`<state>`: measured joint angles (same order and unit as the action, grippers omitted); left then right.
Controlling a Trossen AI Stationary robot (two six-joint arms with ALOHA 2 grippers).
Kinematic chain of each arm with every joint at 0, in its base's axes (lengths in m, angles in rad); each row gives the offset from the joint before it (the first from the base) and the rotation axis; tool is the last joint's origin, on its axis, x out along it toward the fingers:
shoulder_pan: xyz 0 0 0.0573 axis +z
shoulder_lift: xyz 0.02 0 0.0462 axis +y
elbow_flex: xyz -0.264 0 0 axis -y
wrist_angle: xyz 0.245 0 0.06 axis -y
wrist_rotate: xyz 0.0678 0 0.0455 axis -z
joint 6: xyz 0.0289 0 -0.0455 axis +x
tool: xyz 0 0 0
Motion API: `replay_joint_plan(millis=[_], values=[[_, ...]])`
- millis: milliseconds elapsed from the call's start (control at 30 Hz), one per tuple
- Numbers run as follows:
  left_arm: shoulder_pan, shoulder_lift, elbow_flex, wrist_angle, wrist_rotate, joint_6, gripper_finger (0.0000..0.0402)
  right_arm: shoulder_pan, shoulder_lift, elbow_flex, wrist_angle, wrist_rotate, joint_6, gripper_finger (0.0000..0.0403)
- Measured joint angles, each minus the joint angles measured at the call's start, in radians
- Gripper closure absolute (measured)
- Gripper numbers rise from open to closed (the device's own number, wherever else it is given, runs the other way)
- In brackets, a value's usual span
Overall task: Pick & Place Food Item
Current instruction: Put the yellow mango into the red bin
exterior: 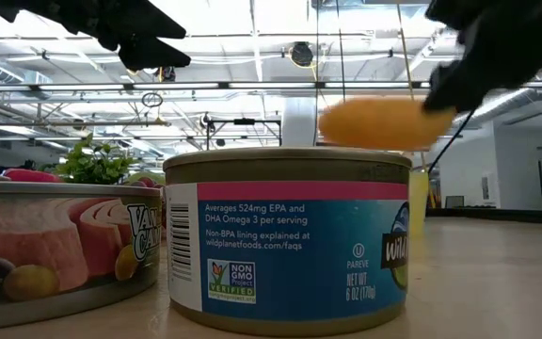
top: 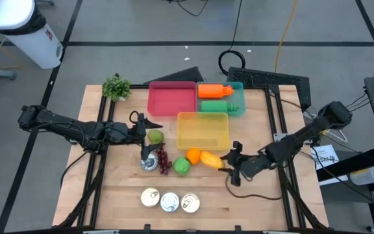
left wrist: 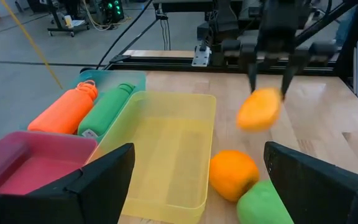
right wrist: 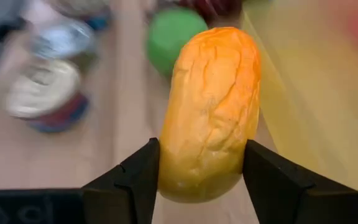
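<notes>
A: Nearest the low camera is the tuna can (exterior: 288, 240), one of three tins in a row at the table's front edge, so it fills that view. What matters above it?

B: Start with the wooden table (top: 115, 188), then the yellow bin (top: 203, 129) in the middle, which looks empty and sits just beside the work; I'd judge it the likely drop spot. Behind it are the pink bin (top: 171, 98) and a teal bin holding the orange bottle (top: 214, 91).

A: And the arms?

B: The right gripper (right wrist: 199, 180) has its jaws clamped on the yellow bread roll (right wrist: 211, 112), pinching one end so the rest juts forward. In the low view the roll hangs clear above the table, near the bin's front corner.

A: The left one?

B: The left gripper (top: 149, 123) waits by the green apple (top: 155, 136), jaws wide apart, holding nothing. The orange (left wrist: 232, 175) and lime (top: 182, 166) lie untouched between the arms.
</notes>
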<state>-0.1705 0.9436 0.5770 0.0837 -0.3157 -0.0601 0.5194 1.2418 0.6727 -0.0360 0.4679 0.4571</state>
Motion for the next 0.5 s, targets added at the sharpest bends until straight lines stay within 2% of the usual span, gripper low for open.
replay_joint_plan(millis=[67,200,267,367,500], values=[[0.000,0.000,0.000,0.000,0.000,0.000,0.0041,0.006,-0.060,0.000,0.023,0.005,-0.076,0.0208],[0.000,0.000,0.000,0.000,0.000,0.000,0.0041,-0.013,-0.134,0.000,0.119,0.115,-0.281,0.0211],[0.000,0.000,0.000,0.000,0.000,0.000,0.0041,-0.038,-0.144,0.000,0.184,0.133,-0.366,0.0211],[0.000,0.000,0.000,0.025,0.000,-0.056,0.0041,-0.062,-0.139,0.000,0.211,0.080,-0.385,0.0209],[0.000,0.000,0.000,0.103,0.001,-0.225,0.0041,-0.065,-0.105,0.000,0.210,-0.012,-0.366,0.0211]])
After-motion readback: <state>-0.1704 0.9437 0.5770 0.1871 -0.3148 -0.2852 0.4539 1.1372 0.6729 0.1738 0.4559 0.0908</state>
